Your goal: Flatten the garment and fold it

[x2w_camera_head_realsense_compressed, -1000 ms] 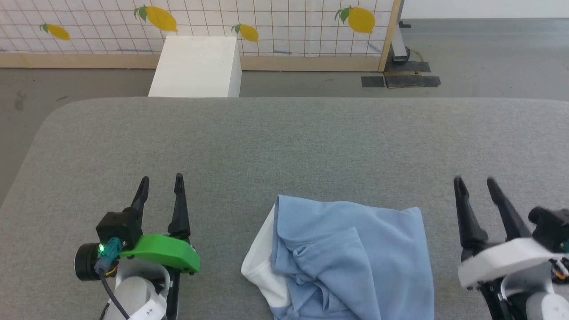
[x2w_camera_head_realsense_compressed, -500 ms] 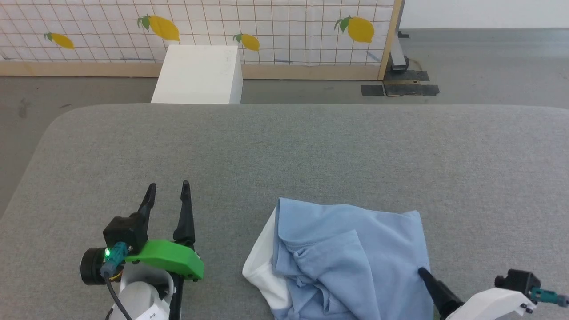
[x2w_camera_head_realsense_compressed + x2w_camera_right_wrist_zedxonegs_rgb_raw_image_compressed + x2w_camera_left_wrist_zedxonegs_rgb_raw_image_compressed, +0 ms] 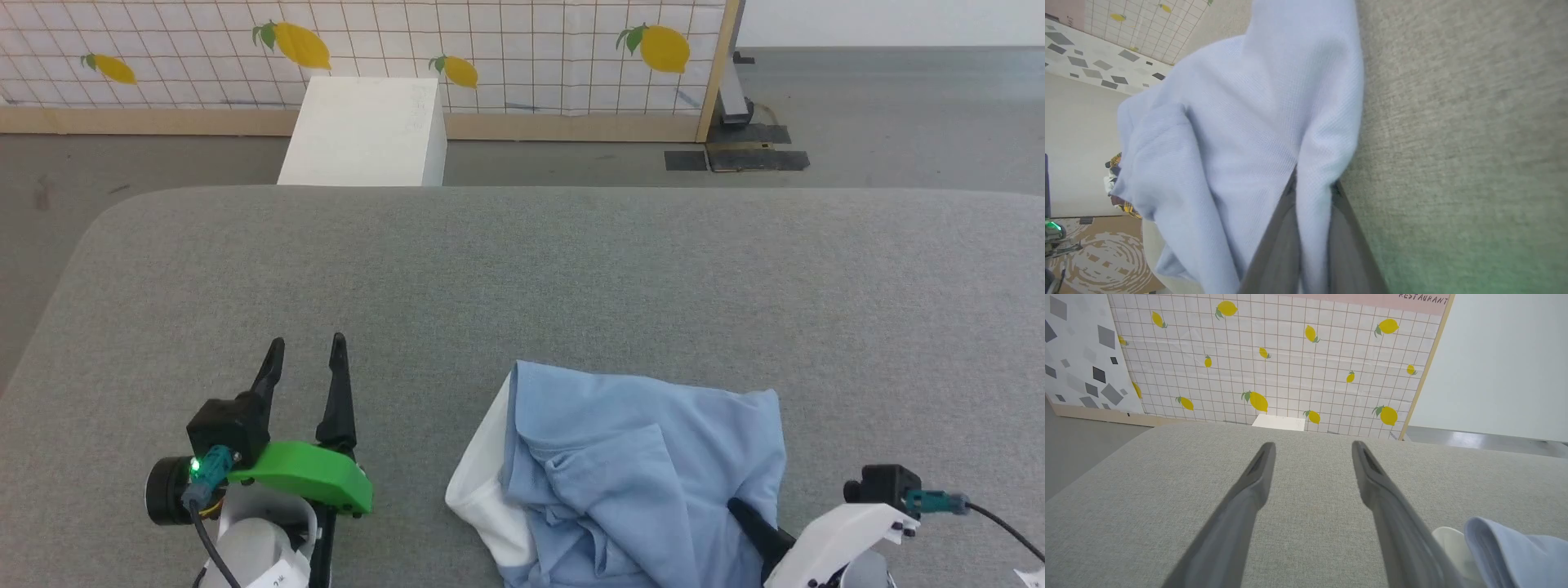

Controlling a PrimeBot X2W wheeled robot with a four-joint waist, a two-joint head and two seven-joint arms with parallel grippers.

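Shirt: crumpled heap at near centre-right of bench, unflattened and unfolded; right fingers clenched on its right edge, left fingers spread and empty; flattening and folding all remain.

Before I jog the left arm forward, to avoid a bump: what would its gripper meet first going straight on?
Likely just the bare grey surface ahead; the open left gripper points past the garment, lying to its right.
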